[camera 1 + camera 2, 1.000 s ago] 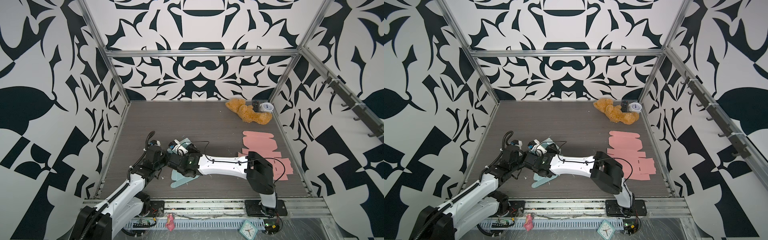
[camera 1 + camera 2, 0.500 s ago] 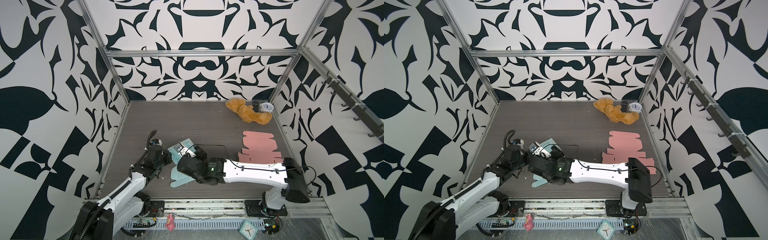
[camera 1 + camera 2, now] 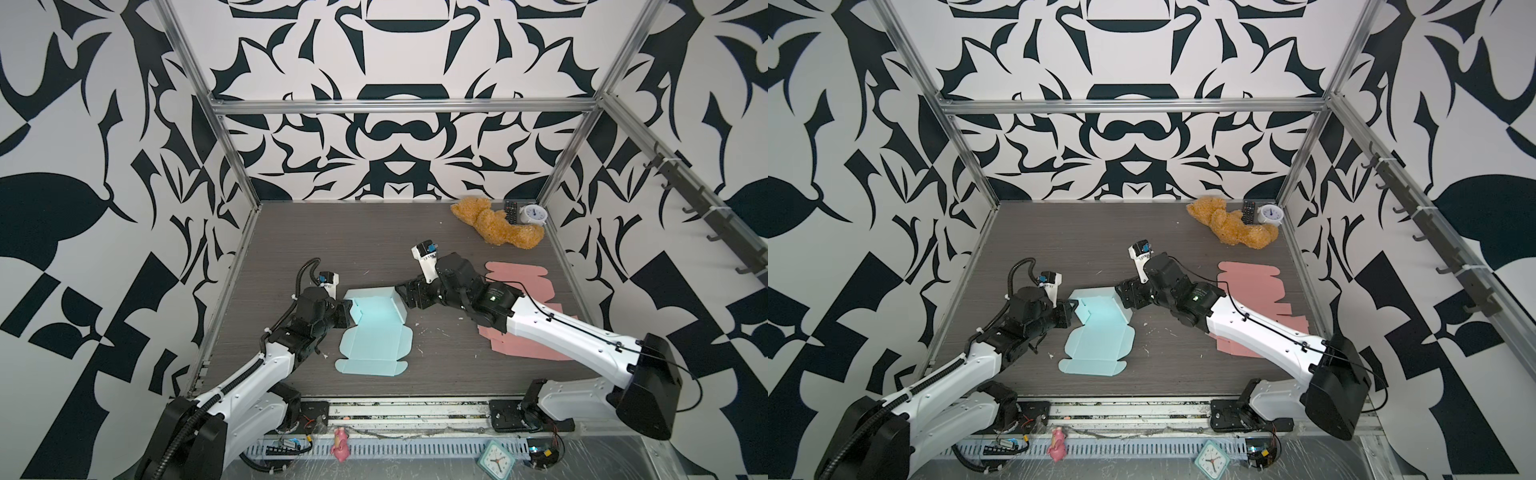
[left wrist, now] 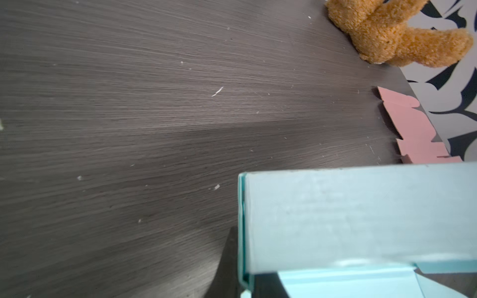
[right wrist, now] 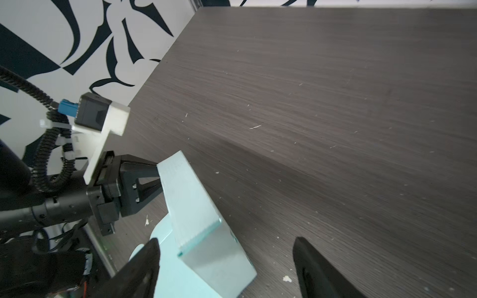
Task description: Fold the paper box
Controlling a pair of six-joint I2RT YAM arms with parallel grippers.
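We saw the light-blue paper box (image 3: 374,332) lying half-folded on the dark table (image 3: 332,232), its far walls raised. At the box's left wall, the left gripper (image 3: 347,309) was clamped tight on the cardboard. At its right corner, the right gripper (image 5: 227,242) was spread wide, its fingers (image 5: 144,263) straddling that corner; we could not tell whether they touched it. Pink box blanks (image 3: 519,282) lay to the right of the box.

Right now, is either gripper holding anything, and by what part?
Left gripper is shut on the blue paper box, pinching the left end of its raised wall. Right gripper is open, jaws astride the box's right corner, holding nothing.
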